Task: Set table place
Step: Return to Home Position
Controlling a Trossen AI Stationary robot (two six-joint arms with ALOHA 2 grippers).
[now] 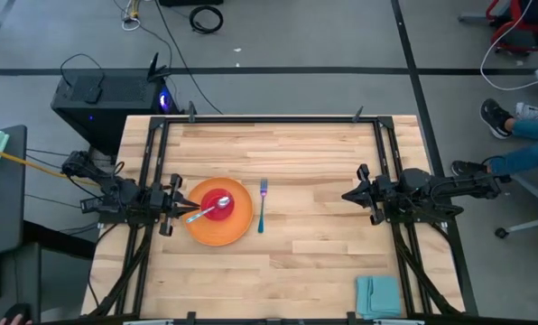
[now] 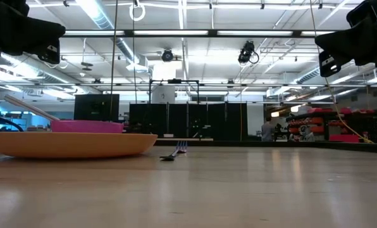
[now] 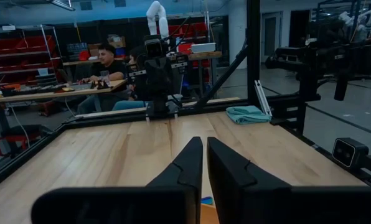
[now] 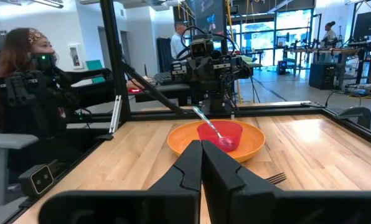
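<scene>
The round orange plate [image 1: 222,226] lies flat on the table's left half [image 1: 314,262]. On it stands the pink-red bowl [image 1: 218,206], and the silver spoon [image 1: 197,217] rests in the bowl with its handle leaning out over the rim toward the left arm. The blue-handled fork [image 1: 262,208] lies flat just right of the plate. My left gripper [image 1: 177,206], shut [image 3: 205,152], hovers at the plate's left edge and touches nothing. My right gripper [image 1: 348,195], shut [image 4: 201,154], hangs above the right half, facing the plate [image 4: 251,143], bowl [image 4: 221,134] and fork tines [image 4: 276,178].
A folded teal napkin [image 1: 378,296] lies at the near right corner. Black rails [image 1: 148,171] run along the left and right sides [image 1: 391,162]. Bare planks lie between fork and right gripper. A seated person's legs [image 1: 522,135] show beyond the right edge; others sit beyond the table [image 3: 104,68].
</scene>
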